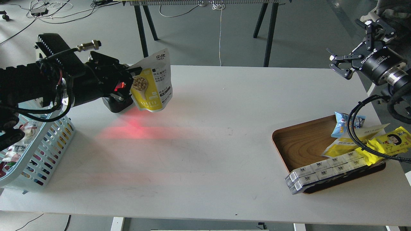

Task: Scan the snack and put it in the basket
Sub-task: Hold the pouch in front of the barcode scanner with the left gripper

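Clamped on the left edge of the snack, the left gripper holds the pouch in the air above the far left part of the table, printed face toward the camera, its bottom hanging just over the surface. Over at the far right, the right gripper hangs clear of the table with its fingers spread apart and nothing between them. A black scanner stands on the table just left of the pouch, a red light glowing on it, and a red patch of light falls across the white tabletop in front of it. Beyond the table lie a grey floor, black table legs and loose cables. At the left edge sits the basket, light blue with slotted sides, holding some packets that are partly hidden by the arm. On the right a brown wooden tray carries a small blue packet, a yellow wrapper with a cartoon face, another yellow-and-white pouch and a row of grey-white boxes along its near rim.
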### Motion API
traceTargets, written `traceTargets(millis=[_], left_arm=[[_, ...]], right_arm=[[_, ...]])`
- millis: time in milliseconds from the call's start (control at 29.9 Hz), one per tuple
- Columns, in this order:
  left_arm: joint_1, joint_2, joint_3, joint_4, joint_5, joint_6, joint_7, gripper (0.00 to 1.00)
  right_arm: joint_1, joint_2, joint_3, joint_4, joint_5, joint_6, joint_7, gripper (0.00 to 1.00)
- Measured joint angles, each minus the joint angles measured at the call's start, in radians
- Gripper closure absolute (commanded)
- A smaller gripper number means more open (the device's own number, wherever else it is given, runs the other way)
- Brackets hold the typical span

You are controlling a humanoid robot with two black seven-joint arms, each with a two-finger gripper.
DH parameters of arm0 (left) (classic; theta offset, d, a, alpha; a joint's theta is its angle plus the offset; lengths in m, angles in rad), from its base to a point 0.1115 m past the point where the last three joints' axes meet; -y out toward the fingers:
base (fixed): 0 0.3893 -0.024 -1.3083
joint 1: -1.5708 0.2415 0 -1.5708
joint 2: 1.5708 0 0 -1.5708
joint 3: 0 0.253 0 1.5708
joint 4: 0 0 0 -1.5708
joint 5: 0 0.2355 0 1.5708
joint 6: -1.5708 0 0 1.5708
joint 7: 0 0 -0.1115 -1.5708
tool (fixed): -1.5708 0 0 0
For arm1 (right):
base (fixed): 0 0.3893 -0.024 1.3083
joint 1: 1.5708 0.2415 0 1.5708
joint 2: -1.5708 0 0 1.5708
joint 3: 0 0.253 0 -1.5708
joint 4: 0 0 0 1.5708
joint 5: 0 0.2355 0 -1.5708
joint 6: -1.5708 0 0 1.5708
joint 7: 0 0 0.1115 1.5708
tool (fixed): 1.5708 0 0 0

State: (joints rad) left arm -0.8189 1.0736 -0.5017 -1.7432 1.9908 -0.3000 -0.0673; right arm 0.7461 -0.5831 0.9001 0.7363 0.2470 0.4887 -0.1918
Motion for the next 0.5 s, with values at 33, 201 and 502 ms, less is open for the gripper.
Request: traceTargets(millis=[33,201,502], left_arm=[[0.004,0.009,0.0,0.003,-0.031,-0.012,0.009,0.99],[0.028,0.041,0.001,0.013,-0.202,-0.047,0.051,1.0],[0.082,0.037,0.002,0.031,-0.298,0.066,0.018,1.0]], right_arm=[[0.0,0.0,-0.001,0.0,0.0,0.0,0.0,0.02],[0.0,0.0,-0.001,0.0,0.0,0.0,0.0,0.02],[0.0,0.0,-0.02,0.001,-0.001,0.0,0.0,0.01]])
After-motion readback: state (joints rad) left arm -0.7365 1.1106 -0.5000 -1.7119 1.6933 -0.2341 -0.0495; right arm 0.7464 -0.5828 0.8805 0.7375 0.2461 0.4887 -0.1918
